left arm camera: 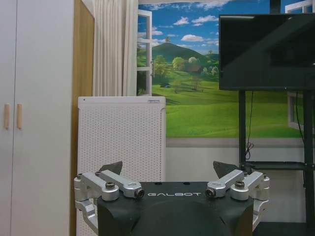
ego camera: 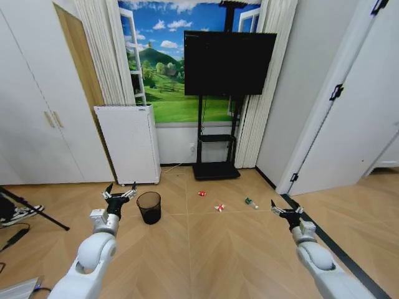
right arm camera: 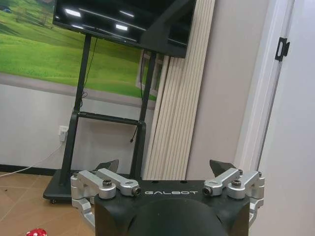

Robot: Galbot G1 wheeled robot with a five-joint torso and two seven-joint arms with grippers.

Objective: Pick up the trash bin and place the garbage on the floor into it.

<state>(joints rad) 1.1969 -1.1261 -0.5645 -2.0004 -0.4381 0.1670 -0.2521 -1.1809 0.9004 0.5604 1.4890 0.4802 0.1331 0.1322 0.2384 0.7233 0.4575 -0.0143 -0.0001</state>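
Two white robot arms reach forward, left gripper (ego camera: 120, 194) and right gripper (ego camera: 286, 212) both spread wide, grasping nothing. Just beside the left one stands the small round black wire-mesh trash bin (ego camera: 149, 207) on smooth wood flooring. Pinching its thin rim squarely looks wisest. Beyond lie a red lump (ego camera: 202, 193), a red-and-white wrapper wad (ego camera: 219, 207) and a clear green-labelled bottle (ego camera: 250, 202).

Left pincer (left arm camera: 168, 173), fingers spread, faces white appliance (left arm camera: 121, 137).

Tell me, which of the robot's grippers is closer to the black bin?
Left. The left gripper hovers open just beside the bin, on its left. The right gripper is far off across the floor, to the right of the litter.
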